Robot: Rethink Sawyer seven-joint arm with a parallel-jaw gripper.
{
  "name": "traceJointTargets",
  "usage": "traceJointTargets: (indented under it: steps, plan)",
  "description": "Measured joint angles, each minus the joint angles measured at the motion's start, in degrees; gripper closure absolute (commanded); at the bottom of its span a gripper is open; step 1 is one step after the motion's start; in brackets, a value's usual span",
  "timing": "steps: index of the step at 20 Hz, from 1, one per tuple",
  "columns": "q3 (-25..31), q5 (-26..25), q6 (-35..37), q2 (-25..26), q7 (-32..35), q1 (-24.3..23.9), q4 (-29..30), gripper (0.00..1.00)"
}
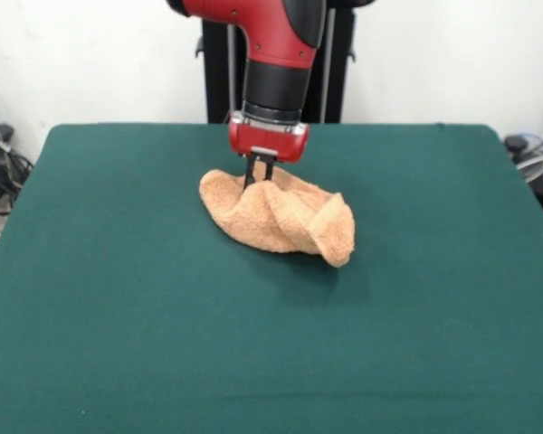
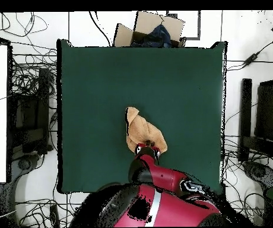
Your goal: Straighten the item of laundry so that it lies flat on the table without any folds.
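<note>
The peach-orange towel (image 1: 285, 219) lies crumpled in raised folds on the green table (image 1: 118, 289), a little beyond its middle. One corner stands up at the front right. My gripper (image 1: 259, 181) comes down at a tilt onto the towel's far edge, and its dark fingers (image 1: 252, 174) are close together, pinching the cloth. In the overhead view the towel (image 2: 140, 129) is a bunched strip on the table (image 2: 97, 89). The gripper (image 2: 146, 150) is at the towel's lower end, mostly hidden under the red arm.
An open cardboard box (image 2: 154, 28) stands past the table's far edge in the overhead view. Cables and equipment (image 2: 29, 107) lie on the floor along both sides of the table. The black pedestal (image 1: 219, 63) stands behind the table.
</note>
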Motion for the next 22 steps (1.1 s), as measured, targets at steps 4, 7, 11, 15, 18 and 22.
traceJointTargets:
  steps: [4, 7, 11, 15, 18, 22]
  plan:
    - [0.03, 3.63, 1.23, -2.28, -0.01, 2.01, 2.00, 1.00]
    - [0.07, 6.48, 5.82, -6.09, 0.00, 4.28, 3.92, 1.00]
    - [0.10, 8.28, 14.02, -11.11, 0.00, 6.05, 5.19, 1.00]
    - [0.10, 9.59, 28.78, -19.27, 0.00, 7.26, 5.96, 1.00]
    - [0.07, 9.75, 36.17, -23.71, 0.00, 7.30, 6.11, 1.00]
    - [0.07, 9.75, 42.48, -28.31, 0.00, 7.28, 6.19, 1.00]
